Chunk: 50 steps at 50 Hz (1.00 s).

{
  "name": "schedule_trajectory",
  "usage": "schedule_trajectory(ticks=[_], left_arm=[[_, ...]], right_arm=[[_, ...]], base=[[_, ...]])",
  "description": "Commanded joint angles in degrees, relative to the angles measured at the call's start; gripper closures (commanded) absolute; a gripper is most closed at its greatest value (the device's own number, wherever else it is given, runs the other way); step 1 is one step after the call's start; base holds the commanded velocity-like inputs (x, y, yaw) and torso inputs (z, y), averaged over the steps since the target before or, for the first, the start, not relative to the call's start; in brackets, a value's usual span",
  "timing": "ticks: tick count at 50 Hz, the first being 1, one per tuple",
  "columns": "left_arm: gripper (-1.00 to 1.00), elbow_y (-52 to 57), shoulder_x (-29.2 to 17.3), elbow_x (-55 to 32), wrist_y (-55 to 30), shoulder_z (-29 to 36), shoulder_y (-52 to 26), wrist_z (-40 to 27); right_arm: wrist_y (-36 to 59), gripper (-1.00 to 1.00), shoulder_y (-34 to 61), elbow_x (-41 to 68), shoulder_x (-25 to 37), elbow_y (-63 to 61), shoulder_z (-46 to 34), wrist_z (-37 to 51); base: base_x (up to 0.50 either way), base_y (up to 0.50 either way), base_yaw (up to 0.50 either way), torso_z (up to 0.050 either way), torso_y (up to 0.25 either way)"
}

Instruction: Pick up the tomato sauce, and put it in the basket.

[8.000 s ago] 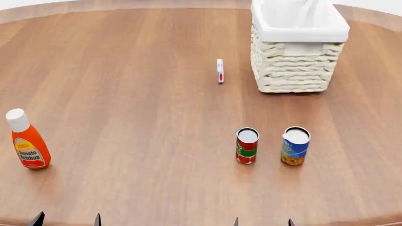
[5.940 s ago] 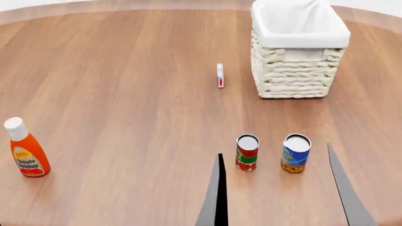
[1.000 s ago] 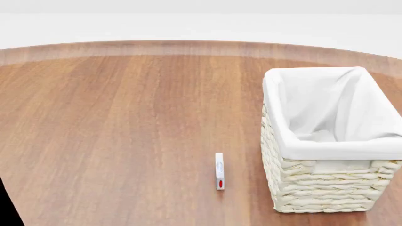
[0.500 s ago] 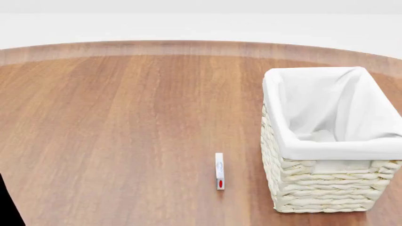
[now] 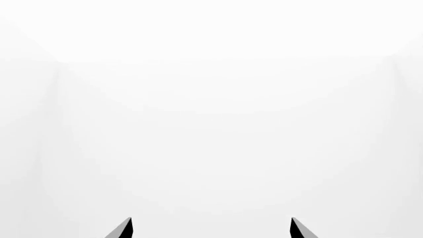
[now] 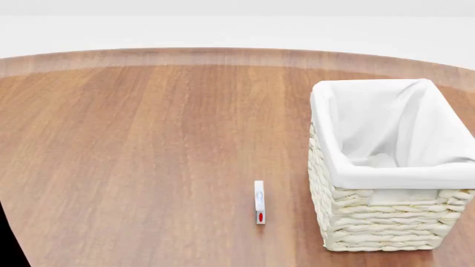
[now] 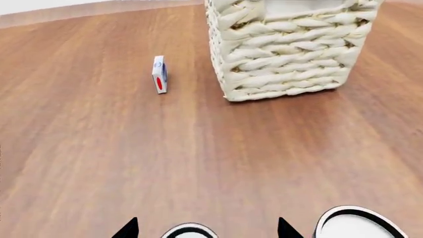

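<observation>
The tomato sauce, a small cylindrical can with a grey metal lid and dark rim [image 7: 189, 231], stands on the brown wooden table [image 6: 148, 139] directly under my right gripper [image 7: 208, 229]. Only the lid shows, at the edge of the right wrist view, and it lies between the two dark fingertips. The label is not visible. My right jaws are spread wider than the can and touch nothing I can see. A second can lid with a dark rim [image 7: 357, 223] sits just beside, outside the jaws.

Farther ahead stands the tall cream woven wicker basket with white cloth lining [image 7: 284, 49]. In the head view its interior is empty. A small white flat packet with a red mark [image 7: 159, 74] stands on edge beside the basket, apart from it.

My left gripper [image 5: 210, 228] faces blank white, spread wide and empty.

Status, as judged: approach complete. Remaining steps: close on the can, lift, carry, release into the basket.
</observation>
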Motion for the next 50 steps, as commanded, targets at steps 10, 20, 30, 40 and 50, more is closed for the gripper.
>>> schedule_trajectory(ticks=[10,20,30,40,50], left_arm=[[-1.00,0.3,-0.5,0.0,0.2,0.1,0.5,-0.5],[-1.00,1.1,-0.9,-0.2,0.4,-0.5,1.1,-1.0],[-1.00,1.3,-1.1,-0.6,0.3,-0.9,1.2,-1.4],[-1.00,0.3,-1.2,-0.9,1.0,-0.9,1.2,-1.5],[-1.00,-0.2,-1.2,-0.8,0.8,-0.5,0.6,-1.6]], right_arm=[[-0.6,-1.00,-0.2,0.0,0.1,1.4,-1.1,0.1],[-1.0,-1.00,0.1,-0.2,0.1,2.9,-2.5,-0.5],[-1.3,-1.00,0.4,-0.7,0.7,3.3,-3.8,-1.2],[-1.1,-1.00,1.0,-0.8,0.8,4.2,-4.5,-1.4],[-1.7,-1.00,1.3,-0.8,0.9,6.1,-4.6,-1.5]], base=[[0.00,0.00,0.00,0.000,0.000],[0.00,0.00,0.00,0.000,0.000],[0.00,0.00,0.00,0.000,0.000],[0.00,0.00,0.00,0.000,0.000],[0.00,0.00,0.00,0.000,0.000]])
